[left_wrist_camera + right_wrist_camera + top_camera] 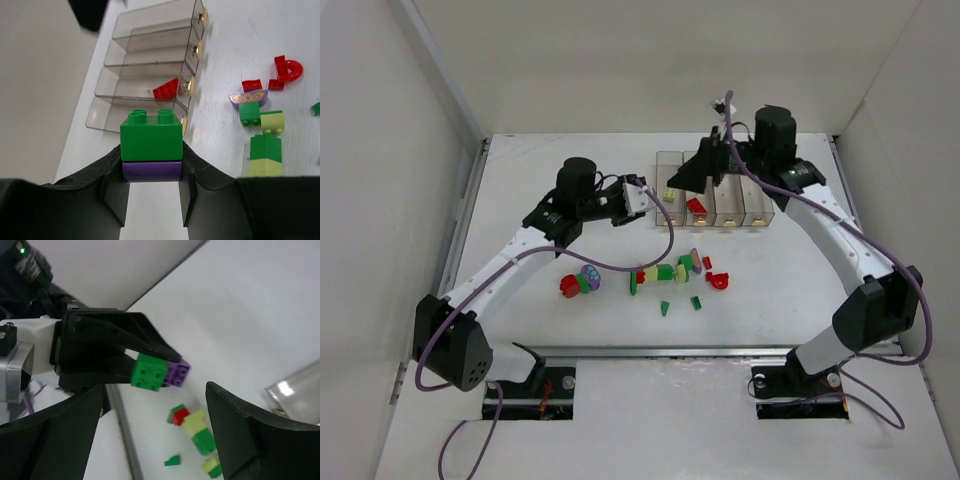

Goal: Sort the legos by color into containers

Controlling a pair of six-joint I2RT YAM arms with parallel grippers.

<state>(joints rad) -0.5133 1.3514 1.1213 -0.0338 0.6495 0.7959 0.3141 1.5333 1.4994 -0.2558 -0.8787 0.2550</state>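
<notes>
The left fingers [111, 189] clenched a stuck green-and-purple plastic brick pair [151, 145], which the open, empty right fingers [57, 437] likely needed to pull apart.

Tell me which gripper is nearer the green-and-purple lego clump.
Left. The left gripper has its jaws shut on the green-and-purple clump; the right gripper is open, apart from it, over by the containers.

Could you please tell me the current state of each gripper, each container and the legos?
left gripper, shut on the green-and-purple clump, lifted off the table.
right gripper, open, holding nothing.
leftmost container, holds a pale yellow-green brick.
second container, holds a red brick.
other two containers, no brick visible inside.
loose legos, lying unsorted on the table.
</notes>
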